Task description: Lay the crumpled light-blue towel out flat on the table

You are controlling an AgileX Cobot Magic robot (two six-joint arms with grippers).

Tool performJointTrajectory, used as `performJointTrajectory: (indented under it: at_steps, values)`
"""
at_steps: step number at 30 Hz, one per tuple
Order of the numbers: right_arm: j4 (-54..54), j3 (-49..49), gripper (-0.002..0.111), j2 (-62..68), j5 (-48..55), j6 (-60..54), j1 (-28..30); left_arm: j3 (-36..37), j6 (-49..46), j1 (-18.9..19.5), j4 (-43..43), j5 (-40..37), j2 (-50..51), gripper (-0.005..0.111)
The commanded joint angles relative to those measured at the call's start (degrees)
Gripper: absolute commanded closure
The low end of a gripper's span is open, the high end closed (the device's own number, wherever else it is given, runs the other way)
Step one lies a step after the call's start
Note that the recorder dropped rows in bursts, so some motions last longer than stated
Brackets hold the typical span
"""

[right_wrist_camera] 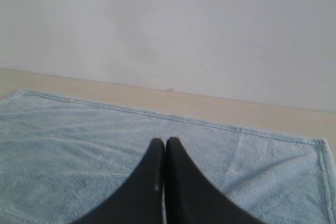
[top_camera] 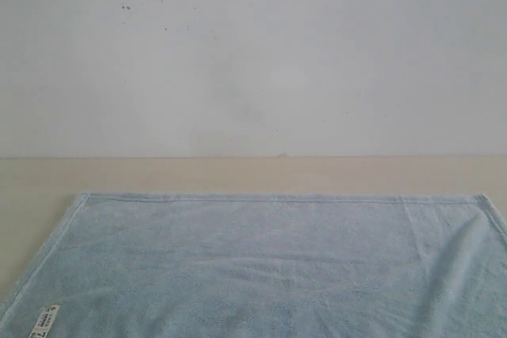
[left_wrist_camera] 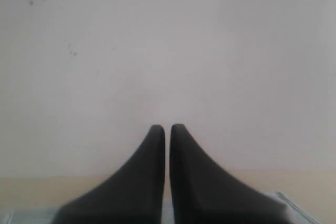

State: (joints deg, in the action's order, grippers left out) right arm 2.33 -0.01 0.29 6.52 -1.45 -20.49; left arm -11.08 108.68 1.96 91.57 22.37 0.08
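The light-blue towel [top_camera: 269, 267] lies spread flat on the beige table [top_camera: 238, 173], its far hemmed edge straight and both far corners showing. A small white label [top_camera: 44, 321] sits near its near-left corner. Neither arm shows in the exterior view. In the left wrist view my left gripper [left_wrist_camera: 167, 128] is shut with nothing between its black fingers, raised and facing the wall; a sliver of towel [left_wrist_camera: 294, 209] shows low down. In the right wrist view my right gripper [right_wrist_camera: 165, 141] is shut and empty, above the towel [right_wrist_camera: 68, 145].
A plain white wall [top_camera: 253, 53] with a few dark specks rises right behind the table's far edge. A strip of bare table runs between the towel's far hem and the wall, and more bare table lies to the towel's left [top_camera: 28, 219].
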Motion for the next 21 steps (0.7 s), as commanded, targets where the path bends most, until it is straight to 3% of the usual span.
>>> performJointTrajectory:
  at_steps: [1,2,5,13,16,21]
  values:
    - [-0.16,0.01,0.109,-0.29,-0.27,0.02,-0.04,1.6,-37.67,0.1,-32.0,3.37,-0.08,0.103]
    - [-0.16,0.01,0.109,-0.29,-0.27,0.02,-0.04,2.35,-49.51,0.1,-43.83,4.0,-0.08,0.103]
    - [-0.16,0.01,0.109,-0.29,-0.27,0.02,-0.04,3.69,-58.46,0.1,-54.68,2.76,-0.08,0.103]
    - [-0.16,0.01,0.109,-0.29,-0.27,0.02,-0.04,5.1,-95.26,0.1,-88.97,-5.08,-0.08,0.103]
    - [-0.16,0.01,0.109,-0.29,-0.27,0.02,-0.04,5.1,-104.14,0.1,-97.53,-10.42,-0.08,0.103]
    - [-0.16,0.01,0.109,-0.29,-0.27,0.02,-0.04,5.1,-110.67,0.1,-102.2,-16.62,-0.08,0.103]
